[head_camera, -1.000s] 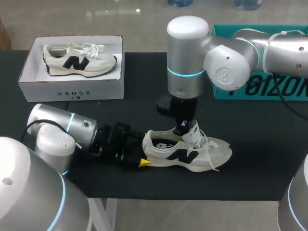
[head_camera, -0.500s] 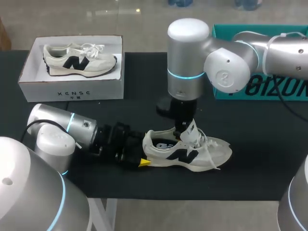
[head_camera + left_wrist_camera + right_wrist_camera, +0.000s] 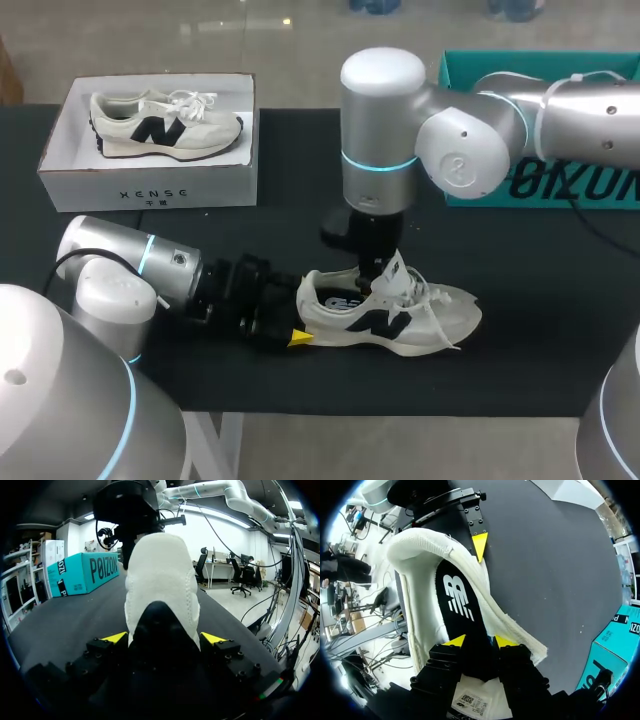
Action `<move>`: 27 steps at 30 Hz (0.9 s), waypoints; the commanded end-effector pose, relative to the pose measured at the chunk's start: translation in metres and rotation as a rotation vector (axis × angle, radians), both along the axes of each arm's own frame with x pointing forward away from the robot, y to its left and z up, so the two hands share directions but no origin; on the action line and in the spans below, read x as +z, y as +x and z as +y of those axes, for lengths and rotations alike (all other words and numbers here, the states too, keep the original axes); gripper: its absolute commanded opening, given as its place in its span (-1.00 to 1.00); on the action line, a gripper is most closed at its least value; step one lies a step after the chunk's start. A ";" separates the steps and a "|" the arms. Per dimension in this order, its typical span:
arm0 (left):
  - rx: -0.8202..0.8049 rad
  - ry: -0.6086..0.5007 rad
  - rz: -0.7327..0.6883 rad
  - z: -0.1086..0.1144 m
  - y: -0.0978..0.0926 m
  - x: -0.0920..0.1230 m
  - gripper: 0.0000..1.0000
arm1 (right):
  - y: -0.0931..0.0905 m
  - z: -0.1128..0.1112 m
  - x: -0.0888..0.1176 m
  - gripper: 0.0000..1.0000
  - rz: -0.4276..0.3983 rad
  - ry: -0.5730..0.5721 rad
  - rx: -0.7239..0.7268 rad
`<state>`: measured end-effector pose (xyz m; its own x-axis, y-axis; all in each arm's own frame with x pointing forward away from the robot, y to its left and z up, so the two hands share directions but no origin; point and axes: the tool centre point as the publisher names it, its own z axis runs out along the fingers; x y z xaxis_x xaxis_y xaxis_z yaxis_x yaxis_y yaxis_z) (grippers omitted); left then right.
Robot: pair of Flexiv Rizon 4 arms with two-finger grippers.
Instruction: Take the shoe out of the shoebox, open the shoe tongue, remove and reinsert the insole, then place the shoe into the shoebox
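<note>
The shoe (image 3: pixel 400 318) lies on its sole on the black table (image 3: pixel 300 150), out of the shoebox (image 3: pixel 60 165), a little toward 6 o'clock from the table's middle. Its heel points to 9 o'clock and its toe to 3 o'clock.

The left arm comes in low from 8 o'clock. The left claw (image 3: pixel 300 318) is clamped on the shoe's heel. In its wrist view the left claw (image 3: pixel 164 638) has one yellow tip pressed to each side of the heel, and the shoe (image 3: pixel 161 580) stretches straight ahead of it.

The right arm reaches in from 2 o'clock and drops straight down over the shoe's mouth. The right claw (image 3: pixel 378 268) is sunk in the shoe's mouth, and the tongue (image 3: pixel 395 272) stands up just beside it at 3 o'clock. In its own view the right claw (image 3: pixel 480 641) is closed on the black insole (image 3: pixel 457 600), one yellow tip at each edge. The insole lies inside the shoe (its white logo faces up). The tongue (image 3: pixel 470 700) is folded back under the fingers.

The white shoebox sits at 10 o'clock with the other shoe (image 3: pixel 165 122) lying in it, toe to 3 o'clock. A teal box (image 3: pixel 460 72) stands at 2 o'clock, partly behind the right arm.
</note>
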<state>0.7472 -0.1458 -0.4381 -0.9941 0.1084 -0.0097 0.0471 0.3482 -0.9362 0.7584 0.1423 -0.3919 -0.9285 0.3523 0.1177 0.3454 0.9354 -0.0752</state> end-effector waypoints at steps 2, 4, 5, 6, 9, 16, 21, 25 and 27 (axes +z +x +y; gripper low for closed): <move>0.001 0.003 -0.001 -0.002 0.001 -0.004 -1.00 | 0.002 0.015 -0.042 -0.39 0.044 0.003 0.012; 0.001 0.003 -0.001 -0.002 0.001 -0.004 -1.00 | -0.002 0.019 -0.056 -0.40 0.054 0.011 0.012; 0.001 0.003 -0.001 -0.002 0.001 -0.004 -1.00 | -0.005 0.022 -0.061 -0.41 0.066 0.013 0.013; 0.001 0.003 -0.001 -0.002 0.001 -0.004 -1.00 | -0.008 0.024 -0.066 -0.41 0.073 0.016 0.014; 0.001 0.003 -0.001 -0.002 0.001 -0.004 -1.00 | -0.017 0.030 -0.074 -0.40 0.099 0.026 0.021; 0.001 0.003 -0.001 -0.002 0.001 -0.004 -1.00 | -0.033 0.031 -0.073 -1.00 0.142 0.024 0.026; 0.001 0.003 -0.001 -0.002 0.001 -0.004 -1.00 | -0.037 0.028 -0.066 -1.00 0.169 -0.001 0.038; 0.001 0.003 -0.001 -0.002 0.001 -0.004 -1.00 | -0.038 0.025 -0.062 -1.00 0.169 -0.011 0.038; 0.001 0.003 -0.001 -0.002 0.001 -0.004 -1.00 | -0.038 0.023 -0.059 -1.00 0.167 -0.013 0.036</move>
<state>0.7415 -0.1392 -0.4379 -0.9937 0.1112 -0.0103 0.0487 0.3485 -0.9360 0.7426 0.1545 -0.4118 -0.9079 0.3227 0.2674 0.2966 0.9455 -0.1341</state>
